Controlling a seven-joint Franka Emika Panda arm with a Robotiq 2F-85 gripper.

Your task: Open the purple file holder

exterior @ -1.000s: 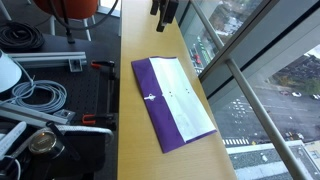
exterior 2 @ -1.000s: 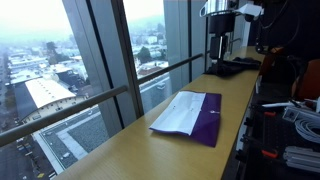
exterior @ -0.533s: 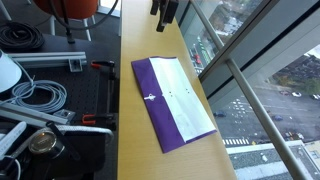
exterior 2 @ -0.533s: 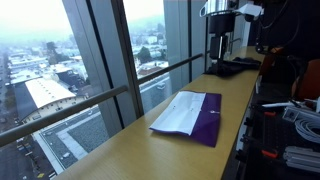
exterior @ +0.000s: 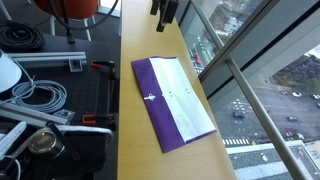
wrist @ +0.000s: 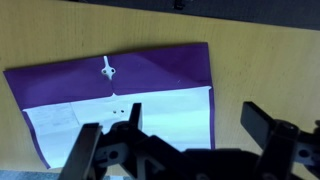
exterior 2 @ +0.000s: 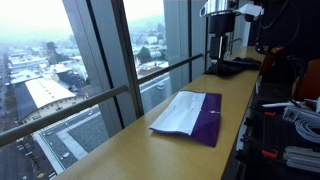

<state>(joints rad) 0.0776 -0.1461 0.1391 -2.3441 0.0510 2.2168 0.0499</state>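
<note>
On the wooden counter that runs along the window glass, the purple file holder lies flat, its white paper and small metal clip facing up. It sits slightly askew to the counter's edges. The paper's outer edge lies close to the window-side rim, while a strip of bare wood runs along the purple edge on the side of the bench with the cables. In both exterior views, bare wood stretches before and beyond the holder. The gripper hangs above the holder, touching nothing. In the wrist view its fingers stand spread wide, released, with nothing between them, and the holder's purple band and clip lie beyond them.
</note>
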